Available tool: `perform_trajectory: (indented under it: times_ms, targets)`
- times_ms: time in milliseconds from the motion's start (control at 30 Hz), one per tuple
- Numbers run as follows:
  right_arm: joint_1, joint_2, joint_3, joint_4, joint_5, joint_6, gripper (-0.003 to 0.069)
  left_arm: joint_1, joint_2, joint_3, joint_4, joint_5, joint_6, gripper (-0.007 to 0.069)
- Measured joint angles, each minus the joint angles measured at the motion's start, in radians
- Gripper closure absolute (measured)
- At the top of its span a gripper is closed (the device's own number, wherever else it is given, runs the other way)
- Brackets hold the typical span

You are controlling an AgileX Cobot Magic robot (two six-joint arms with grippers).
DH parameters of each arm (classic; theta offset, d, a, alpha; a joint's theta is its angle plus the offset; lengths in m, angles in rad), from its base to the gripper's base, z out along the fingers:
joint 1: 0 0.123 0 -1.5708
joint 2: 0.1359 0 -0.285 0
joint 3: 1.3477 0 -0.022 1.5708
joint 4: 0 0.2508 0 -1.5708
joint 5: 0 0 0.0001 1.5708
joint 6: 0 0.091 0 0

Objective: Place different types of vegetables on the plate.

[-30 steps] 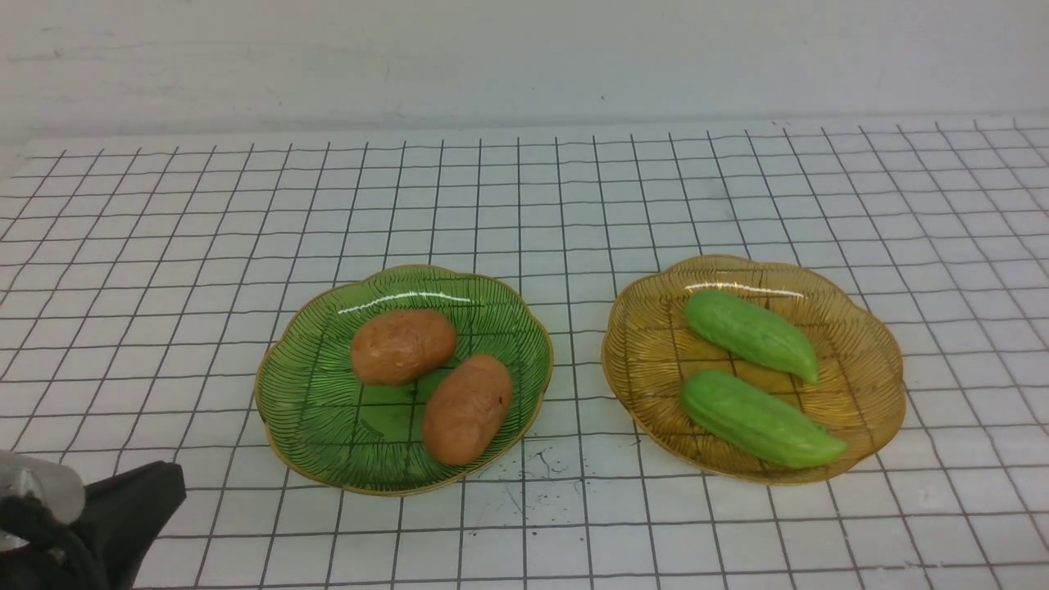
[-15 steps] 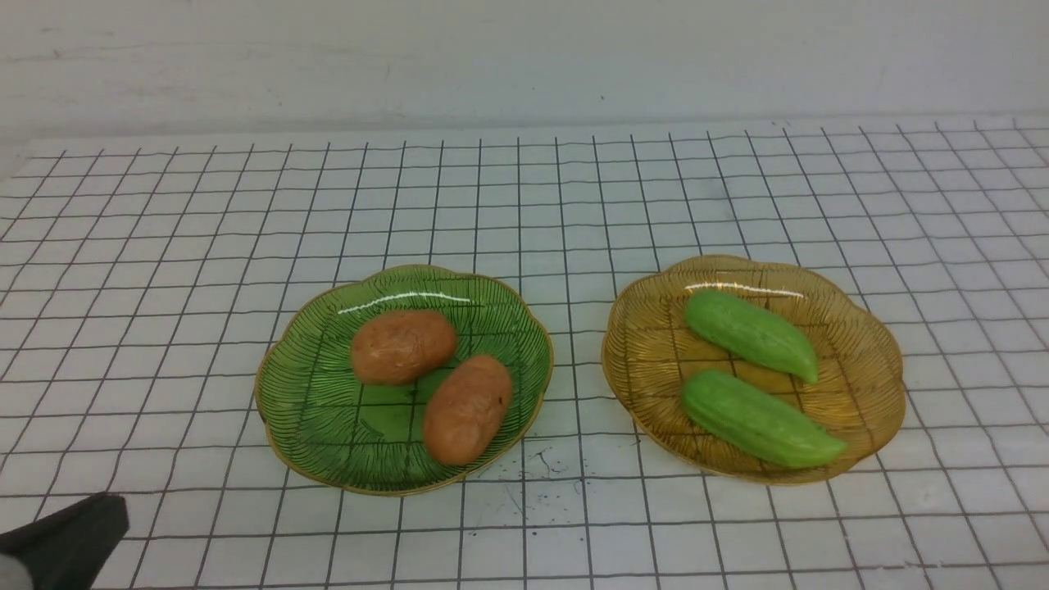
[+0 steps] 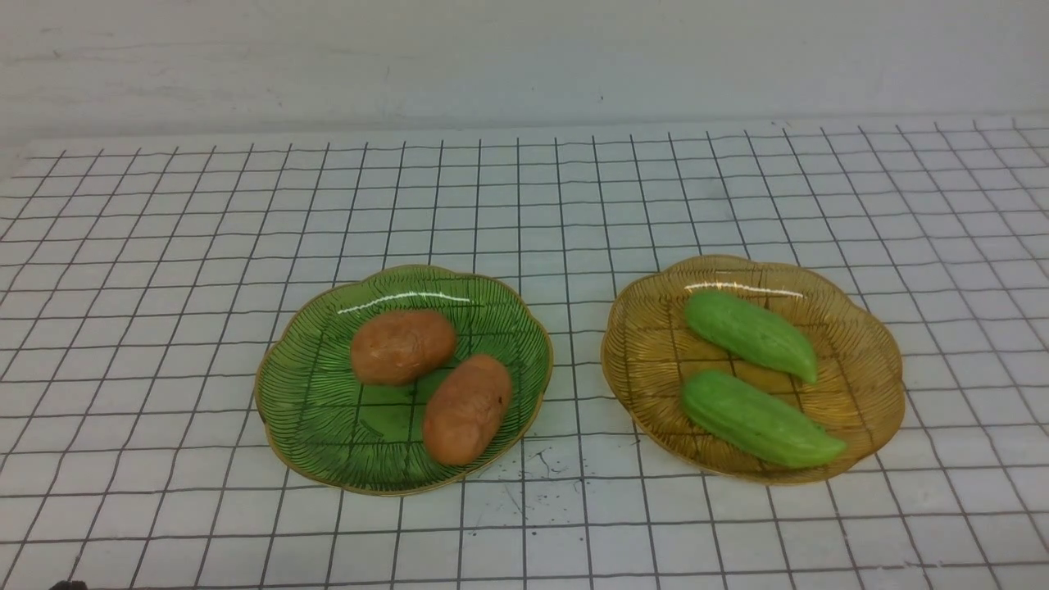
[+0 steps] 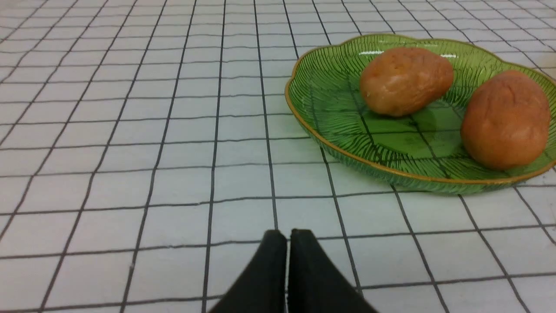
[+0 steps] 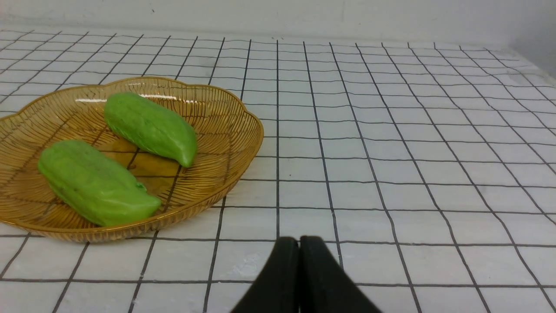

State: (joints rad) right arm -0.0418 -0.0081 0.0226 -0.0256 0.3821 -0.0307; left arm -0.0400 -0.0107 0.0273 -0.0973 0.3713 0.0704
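Two orange-brown potatoes [image 3: 402, 346] [image 3: 467, 408] lie on a green plate [image 3: 320, 426] at centre left. Two light green cucumbers [image 3: 751, 334] [image 3: 760, 419] lie on an amber plate [image 3: 647, 360] at centre right. My left gripper [image 4: 288, 234] is shut and empty, low over the table, in front of and to the left of the green plate [image 4: 330, 100] and its potatoes [image 4: 406, 81] [image 4: 505, 119]. My right gripper [image 5: 299, 241] is shut and empty, in front of and to the right of the amber plate [image 5: 226, 126] with its cucumbers [image 5: 150, 127] [image 5: 95, 182]. Neither gripper shows clearly in the front view.
The table is covered by a white cloth with a black grid [image 3: 524, 205]. A pale wall [image 3: 524, 57] rises behind the table's far edge. Small dark specks [image 3: 537, 471] mark the cloth between the plates at the front.
The left gripper, seen at the front view's lower left corner earlier, has pulled back out of that view. The plates and vegetables have not moved.
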Motion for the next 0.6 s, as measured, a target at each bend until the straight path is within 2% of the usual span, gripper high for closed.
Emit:
perform_trajectory:
  times_ms: [600]
  targets:
    - [0.000, 0.000, 0.000, 0.000, 0.000, 0.000, 0.0674, 0.000, 0.000, 0.001, 0.002, 0.010, 0.000, 0.0632]
